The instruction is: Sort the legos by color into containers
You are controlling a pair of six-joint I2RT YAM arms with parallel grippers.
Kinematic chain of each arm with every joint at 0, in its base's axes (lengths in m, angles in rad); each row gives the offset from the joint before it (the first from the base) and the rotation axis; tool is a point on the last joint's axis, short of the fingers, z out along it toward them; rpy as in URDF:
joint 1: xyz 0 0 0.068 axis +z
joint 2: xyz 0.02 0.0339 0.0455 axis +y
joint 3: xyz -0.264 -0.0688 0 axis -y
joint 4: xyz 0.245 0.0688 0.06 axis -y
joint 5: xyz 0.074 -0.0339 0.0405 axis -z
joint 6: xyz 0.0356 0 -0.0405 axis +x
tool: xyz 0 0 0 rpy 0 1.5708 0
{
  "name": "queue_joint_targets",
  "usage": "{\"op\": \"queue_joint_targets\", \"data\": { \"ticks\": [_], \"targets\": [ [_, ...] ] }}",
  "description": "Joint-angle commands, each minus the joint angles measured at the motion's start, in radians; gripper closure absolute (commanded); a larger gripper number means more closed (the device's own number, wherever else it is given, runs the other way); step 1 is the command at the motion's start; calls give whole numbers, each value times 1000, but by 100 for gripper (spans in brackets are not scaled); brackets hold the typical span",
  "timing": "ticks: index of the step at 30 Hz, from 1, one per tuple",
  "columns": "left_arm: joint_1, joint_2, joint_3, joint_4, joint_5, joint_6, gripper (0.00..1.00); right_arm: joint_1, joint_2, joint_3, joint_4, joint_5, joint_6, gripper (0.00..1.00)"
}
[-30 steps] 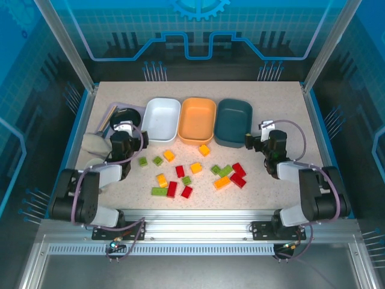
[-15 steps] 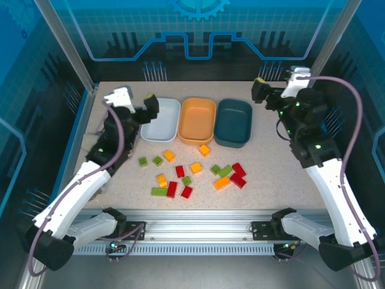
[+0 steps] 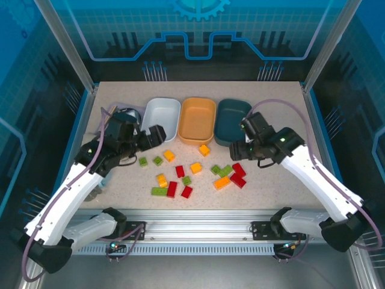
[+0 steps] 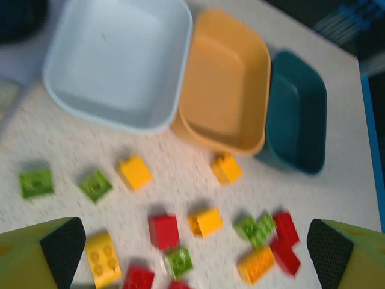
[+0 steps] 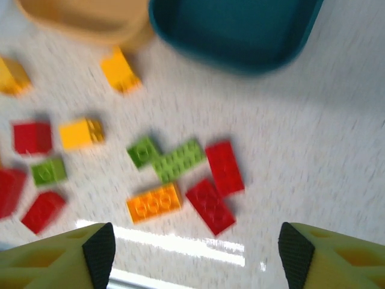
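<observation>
From above, you have the white tub (image 3: 162,119), orange tub (image 3: 198,119) and teal tub (image 3: 233,121) side by side on the far part of the table (image 3: 283,108), long axes running away from the arms. The legos (image 3: 180,174) lie scattered in front.

One orange-yellow brick (image 3: 204,150) sits just before the orange tub. Your left gripper (image 3: 151,137) hangs by the white tub's near corner, and your right gripper (image 3: 242,139) by the teal tub's near edge.

Left wrist: your left gripper (image 4: 195,241) is spread wide and empty above the bricks.

Right wrist: your right gripper (image 5: 197,247) stands apart with nothing between. Below it two long red bricks (image 5: 216,186) lie slanted.

From above we see the whole counter (image 3: 277,99) — both wrist views, nearer, share the legos (image 4: 163,231) and teal tub (image 4: 298,114).
</observation>
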Motion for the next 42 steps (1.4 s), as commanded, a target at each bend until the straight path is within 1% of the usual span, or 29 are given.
{"op": "queue_joint_targets", "data": {
  "ticks": [1, 4, 8, 11, 15, 18, 21, 26, 29, 35, 42],
  "targets": [
    [-63, -51, -97, -48, 150, -74, 1, 6, 49, -83, -41, -82, 8, 28],
    [-146, -81, -170, -6, 133, -140, 1, -31, 84, -147, 23, -134, -42, 29],
    [-240, -86, -213, 46, 99, -185, 2, -98, 156, -210, 91, -169, -92, 32],
    [-284, -73, -229, 69, 87, -205, 2, -136, 204, -238, 150, -186, -124, 34],
    [-321, -58, -236, 83, 61, -230, 2, -177, 278, -223, 186, -200, -152, 34],
    [-333, -50, -240, 98, 57, -242, 2, -199, 324, -210, 215, -217, -175, 36],
    [-341, -39, -235, 103, 51, -247, 2, -201, 381, -195, 222, -220, -195, 36],
    [-347, -34, -230, 103, 37, -251, 2, -210, 429, -199, 242, -222, -203, 35],
    [-349, -35, -231, 104, 35, -260, 2, -221, 439, -200, 249, -216, -205, 35],
    [-355, -34, -235, 112, 32, -266, 2, -242, 470, -201, 262, -217, -214, 41],
    [-360, -23, -227, 111, 31, -264, 2, -240, 433, -194, 275, -231, -205, 39]
  ]
}}
